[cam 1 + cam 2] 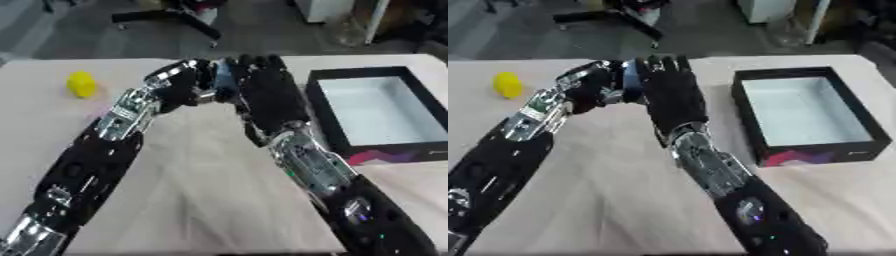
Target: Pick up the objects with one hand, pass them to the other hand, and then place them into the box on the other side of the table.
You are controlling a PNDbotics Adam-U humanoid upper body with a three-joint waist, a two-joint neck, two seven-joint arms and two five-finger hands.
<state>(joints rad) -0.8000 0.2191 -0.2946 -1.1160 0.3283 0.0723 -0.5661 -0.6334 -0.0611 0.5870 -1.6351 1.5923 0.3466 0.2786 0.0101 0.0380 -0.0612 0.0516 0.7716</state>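
i have both hands meeting above the middle of the table (210,200), mid hand-over. my left hand (592,92) is curled around a small bluish object (631,82), which sits pressed between it and my right hand (671,95). the right hand's fingers are straight and spread, palm against the object, not yet closed. to do this well, i'd wrap the right fingers around it before letting the left ones relax. the object looks upright, long axis roughly vertical, though most of it is hidden. the open black box (750,122) waits on my right; a yellow object (507,84) lies far left.
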